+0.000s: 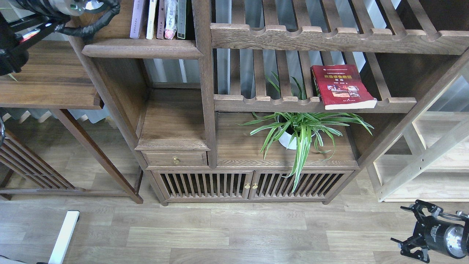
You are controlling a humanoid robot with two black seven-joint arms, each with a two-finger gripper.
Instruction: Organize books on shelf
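The red book (342, 86) lies flat on the slatted rack (315, 103) at the middle right, cover up, its lower right corner jutting a little past the scalloped front rail. The cover is deep red with a yellow title block near the top, a row of small photos under it and a line of pale print along the upper edge; the white page edges show along its near side. It sits well above and to the left of the right gripper (412, 231), which hangs low over the floor in the bottom right corner. That gripper's thin black fingers stand apart with bare floor visible between them, and they hold nothing.

Far up and to the left of the right gripper, in the narrow bay at the top, several thin books stand upright on the dark-brown shelf (141, 48) with the thick rounded front lip. From left to right they are a pale pink book (137, 20), a white and yellowish book (151, 20), a dull pink one, one in a crinkled clear wrapper and a dark-spined one, packed close together against the bay's right post.

The left arm (55, 14) comes in at the top left corner, a black mass with a ribbed cable, just left of the shelf and the standing books. Its gripper end cannot be made out, so I cannot tell how its fingers stand.

A spider plant (300, 130) in a white pot sits on the cabinet top directly below the red book.
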